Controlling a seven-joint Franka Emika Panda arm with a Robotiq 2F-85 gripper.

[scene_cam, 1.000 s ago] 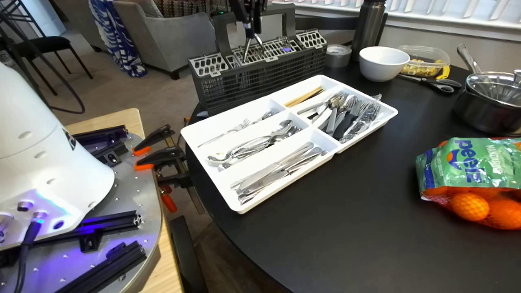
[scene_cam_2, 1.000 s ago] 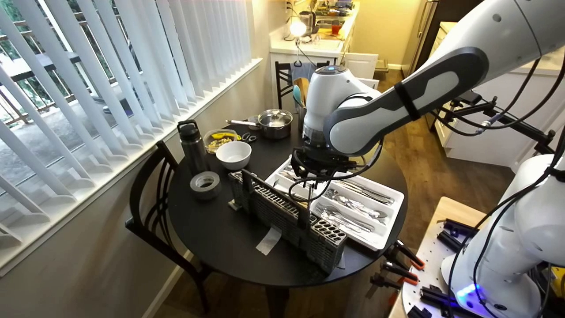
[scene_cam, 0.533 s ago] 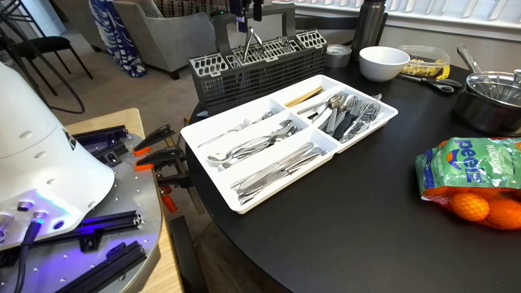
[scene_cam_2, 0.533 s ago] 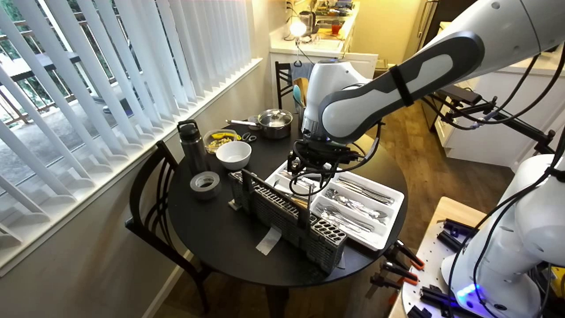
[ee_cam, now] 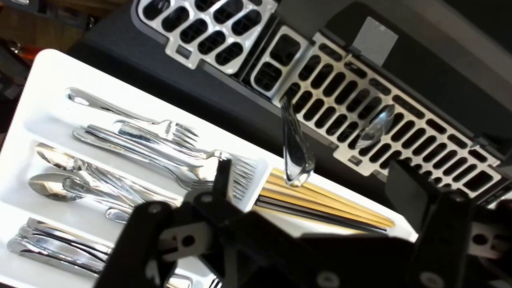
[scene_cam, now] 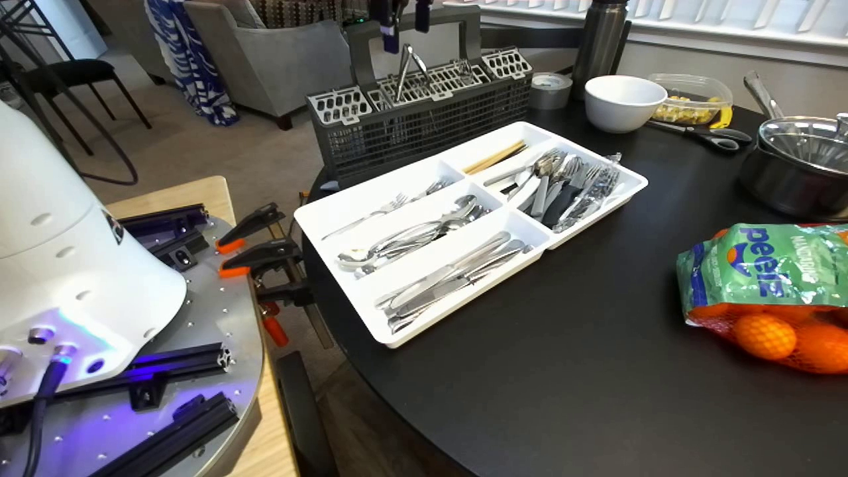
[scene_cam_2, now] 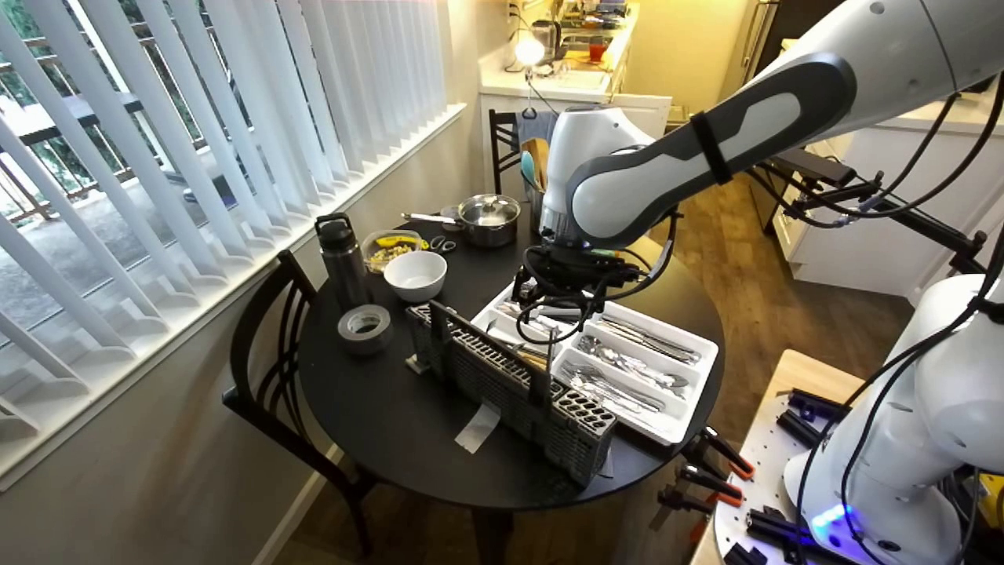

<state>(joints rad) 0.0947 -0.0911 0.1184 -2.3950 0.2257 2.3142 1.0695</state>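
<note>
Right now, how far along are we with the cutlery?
Not done yet, it seems: a utensil sits in the basket, one end sticking up. In hand: nothing; the gripper is open near it. Left, probably: closing the gripper, as the wrist view shows the utensil between the fingers. The tray holds forks, spoons and knives.

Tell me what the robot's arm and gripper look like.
The arm is smooth and rounded, white with dark grey side panels and a black band around it. Its white base shows a blue light, and a black cable plugs into it. The gripper is black and angular, with flat, plate-like fingers and pale metal-looking pieces.
</note>
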